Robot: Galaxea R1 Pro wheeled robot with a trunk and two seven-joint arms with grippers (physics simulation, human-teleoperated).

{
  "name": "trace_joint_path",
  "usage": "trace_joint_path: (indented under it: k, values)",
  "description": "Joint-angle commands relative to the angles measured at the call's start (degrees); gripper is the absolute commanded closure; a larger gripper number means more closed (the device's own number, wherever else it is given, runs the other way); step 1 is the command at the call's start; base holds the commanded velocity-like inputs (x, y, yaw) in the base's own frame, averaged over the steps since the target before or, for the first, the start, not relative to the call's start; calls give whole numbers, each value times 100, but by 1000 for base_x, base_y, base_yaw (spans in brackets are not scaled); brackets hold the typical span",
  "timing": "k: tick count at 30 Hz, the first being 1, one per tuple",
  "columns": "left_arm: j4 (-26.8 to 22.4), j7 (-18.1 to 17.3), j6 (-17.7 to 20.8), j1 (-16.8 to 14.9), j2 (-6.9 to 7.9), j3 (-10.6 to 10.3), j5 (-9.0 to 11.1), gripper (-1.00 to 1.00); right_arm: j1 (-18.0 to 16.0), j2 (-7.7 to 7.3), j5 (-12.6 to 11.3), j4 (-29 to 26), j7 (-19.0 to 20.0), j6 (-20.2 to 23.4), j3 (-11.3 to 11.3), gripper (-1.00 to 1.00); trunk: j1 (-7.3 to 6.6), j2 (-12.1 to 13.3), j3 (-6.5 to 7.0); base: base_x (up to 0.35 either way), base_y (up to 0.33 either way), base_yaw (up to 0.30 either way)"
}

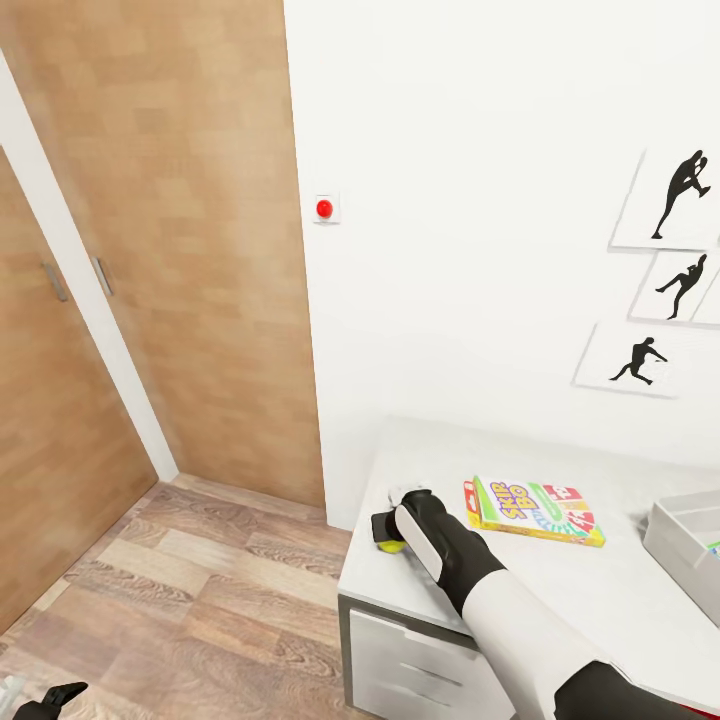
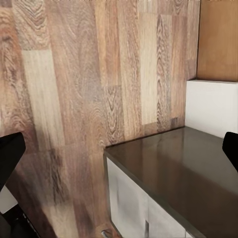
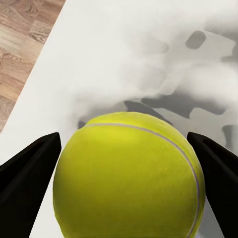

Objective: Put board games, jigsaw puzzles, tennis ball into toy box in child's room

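The yellow-green tennis ball [image 1: 390, 546] [image 3: 129, 178] lies at the near left corner of the white table [image 1: 600, 600]. My right gripper [image 1: 385, 535] [image 3: 124, 141] reaches down over it, one black finger pressed against each side of the ball. A colourful board game box [image 1: 535, 510] lies flat on the table just beyond my right forearm. The grey toy box [image 1: 685, 545] stands at the table's right, cut off by the picture's edge. My left gripper [image 1: 55, 695] [image 2: 124, 144] hangs low over the wooden floor, its fingers wide apart and empty.
A wooden wardrobe [image 1: 170, 250] with doors fills the left side, next to a white wall with a red button [image 1: 324, 208] and silhouette pictures [image 1: 680, 200]. White drawers [image 1: 400, 650] sit under the table. The left wrist view shows floor and a dark-topped white unit [image 2: 173, 173].
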Motion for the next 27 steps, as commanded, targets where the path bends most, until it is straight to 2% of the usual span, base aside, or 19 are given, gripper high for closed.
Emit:
trace_joint_path:
  k: [1,10,16,23,26,27]
  values:
    - [-10,53,9,1,1,4,61,-100,-4,0,-95,-1,-57,7,16,100,1,-5,-6,0,0,0]
    - [3,8,-13,1,-13,-38,8,-100,-4,0,-95,-1,-57,8,20,100,1,-5,-6,0,0,0]
    - [32,14,-25,1,-178,-77,-24,-100,1,0,-90,-28,-59,7,58,100,1,-5,-6,0,0,0]
    - [73,-1,-26,1,-211,-85,-25,-100,20,0,-75,-119,-65,46,78,100,1,-5,-6,0,0,0]
    - [63,-8,-20,1,-211,-93,-17,-100,48,0,-57,-381,-63,78,76,100,1,-5,-6,0,0,0]
    - [16,-23,-2,1,-210,-109,-16,-100,111,0,-44,-619,-57,84,82,100,1,-5,-6,0,0,0]
